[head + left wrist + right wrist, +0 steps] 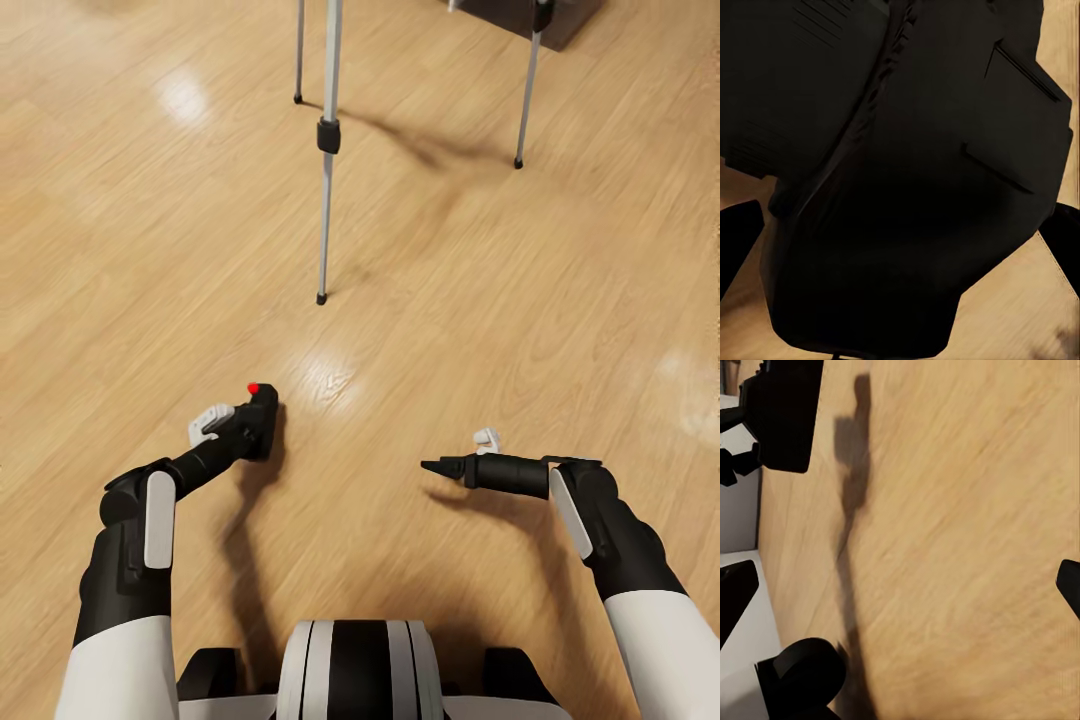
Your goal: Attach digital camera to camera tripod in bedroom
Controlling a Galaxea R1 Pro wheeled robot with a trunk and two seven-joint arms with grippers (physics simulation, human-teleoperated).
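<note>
Head view: left claw (258,425) pinching camera (262,408), lower left of centre, red button up. Right claw (437,466) wide open, empty, lower right. Tripod (327,150) legs upper centre on wood floor (500,300), well apart from camera. Pickup judged done; approach and mounting left.
</note>
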